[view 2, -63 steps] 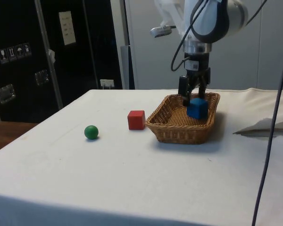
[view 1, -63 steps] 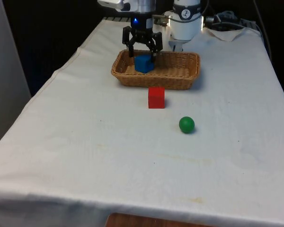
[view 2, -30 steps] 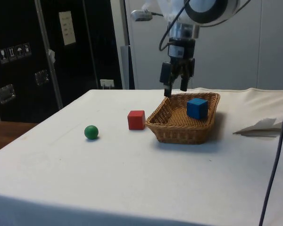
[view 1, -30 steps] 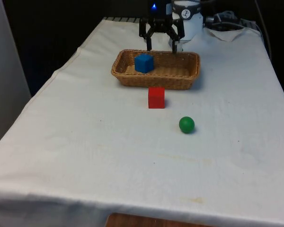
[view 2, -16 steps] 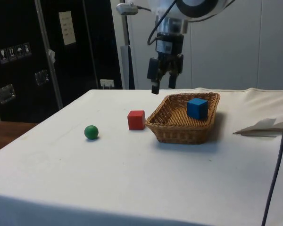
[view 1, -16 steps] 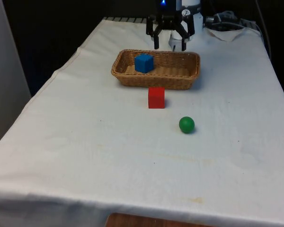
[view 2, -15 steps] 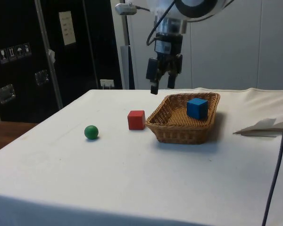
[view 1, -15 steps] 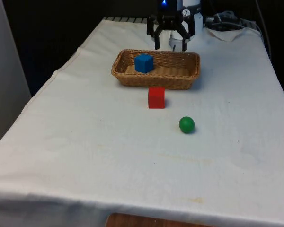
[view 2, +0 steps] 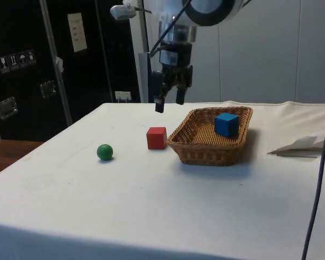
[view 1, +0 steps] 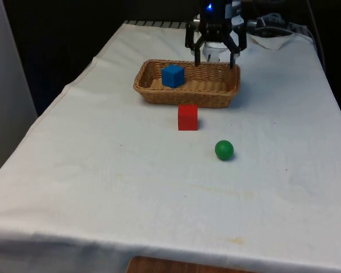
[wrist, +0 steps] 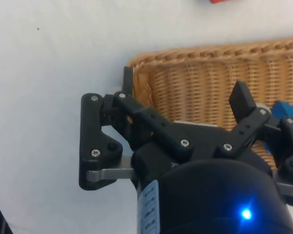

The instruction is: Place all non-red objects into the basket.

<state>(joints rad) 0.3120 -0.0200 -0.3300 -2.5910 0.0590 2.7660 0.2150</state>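
We've got the white arm reaching down from above, wrist vertical, so our black two-finger gripper [view 1: 216, 60] [view 2: 170, 104] [wrist: 184, 102] points straight at the table, up in the air, fingers spread wide with nothing between them.

White-clothed table [view 1: 131, 187], dark cabinets [view 2: 54, 65] behind, pale wall [view 2: 271, 59], black curtains [view 1: 74, 34]

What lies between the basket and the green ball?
The red cube sits between basket and green ball, seen in the front view.
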